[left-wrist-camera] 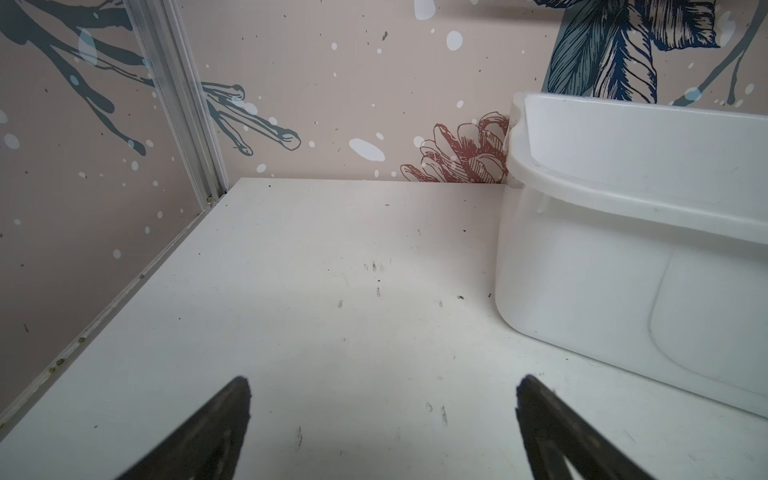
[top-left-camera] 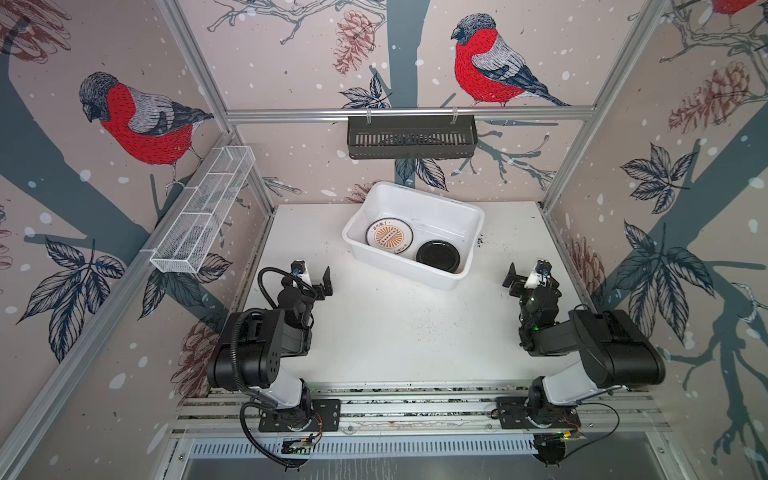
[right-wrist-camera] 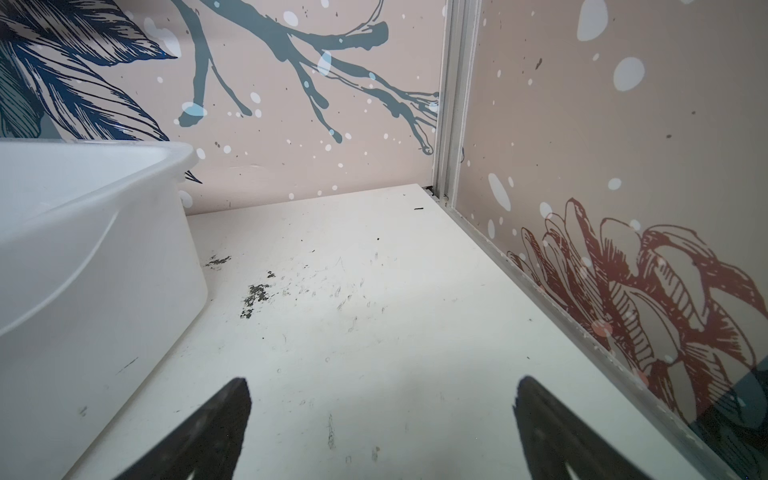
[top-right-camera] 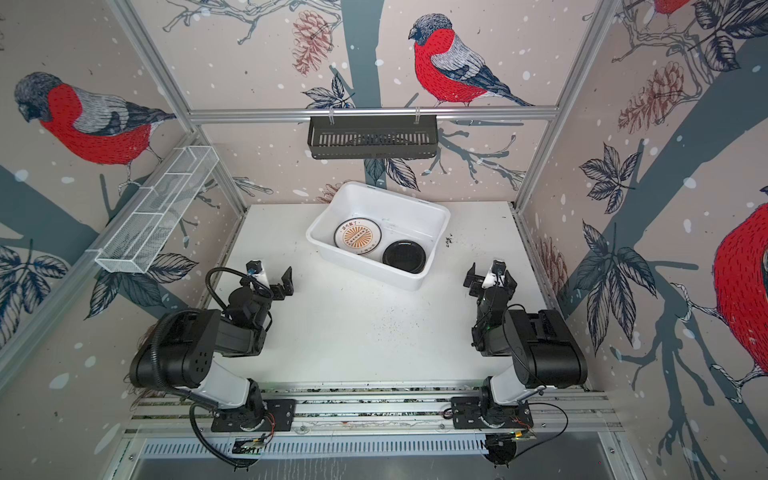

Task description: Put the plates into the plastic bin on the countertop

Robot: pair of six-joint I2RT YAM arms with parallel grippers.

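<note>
**Two plates lie in a white tub; both grippers hang open over a bare speckled table**

In both top views a white plastic bin (top-left-camera: 432, 212) (top-right-camera: 397, 208) sits at an angle towards the back of the countertop (top-left-camera: 395, 332), near the rear wall. It is a smooth, glossy rectangular tub with rounded corners and a thick rolled rim. On its floor lie two small round plates, flat and close together. One is a white plate (top-left-camera: 389, 236) with a thin black rim and an orange sunburst in its centre. The other is a shiny black plate (top-left-camera: 438, 256) in the near corner of the bin.

The countertop is flat, matt white, scuffed and dotted with black specks, and edged by ribbed aluminium rails.

The left gripper (left-wrist-camera: 382, 388) hovers over the table just beside the bin's curved end wall. Its two dark, tapered fingers stand wide apart with nothing between them. The right gripper (right-wrist-camera: 382, 388) hovers beside the bin's opposite end, jaws equally wide and empty.

A black slotted basket (top-left-camera: 411, 139) hangs on the rear rail, and a white wire-mesh rack (top-left-camera: 203, 208) on the left rail. The walls carry wallpaper of red-breasted birds, branches and pine cones.
</note>
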